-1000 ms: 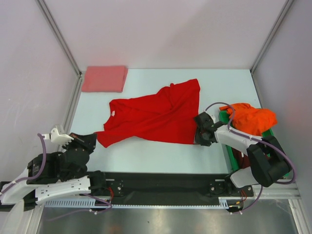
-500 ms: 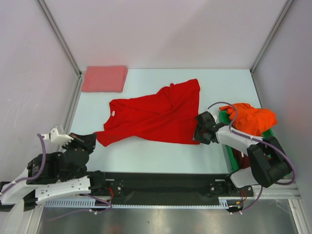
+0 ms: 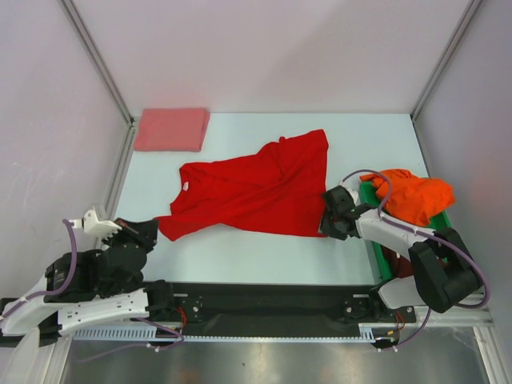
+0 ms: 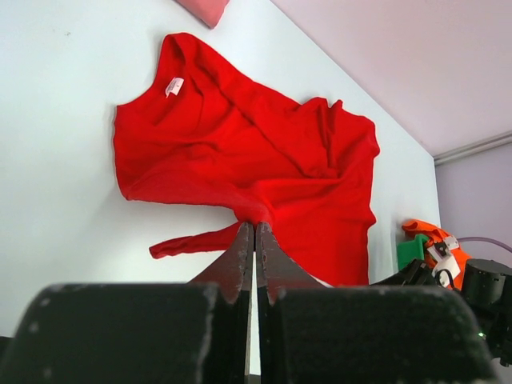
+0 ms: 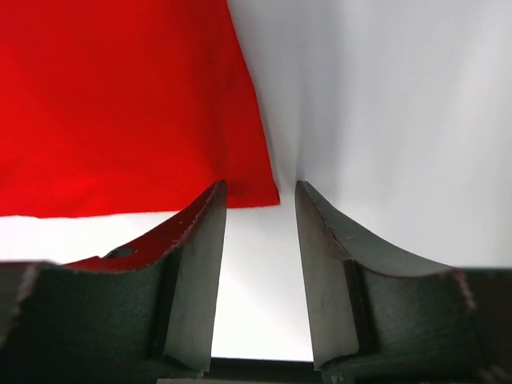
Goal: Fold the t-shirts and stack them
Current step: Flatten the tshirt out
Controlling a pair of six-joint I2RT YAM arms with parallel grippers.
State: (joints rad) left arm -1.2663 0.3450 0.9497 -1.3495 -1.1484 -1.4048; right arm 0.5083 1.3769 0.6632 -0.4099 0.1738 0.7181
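Red t-shirt [image 3: 256,188] apparently awaits flattening: right end effector [image 5: 260,192], part-open and empty, faces its corner and should advance and close; left end effector [image 4: 254,234] is shut, holding the shirt.

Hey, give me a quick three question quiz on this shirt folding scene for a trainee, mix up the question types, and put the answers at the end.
1. Fill in: the right gripper, fingers open, sits at the red shirt's near right ____.
2. True or false: the pink shirt is folded.
3. The orange shirt lies: A on the green bin; B on the pink shirt; C under the red shirt.
Key: 1 corner; 2 true; 3 A.
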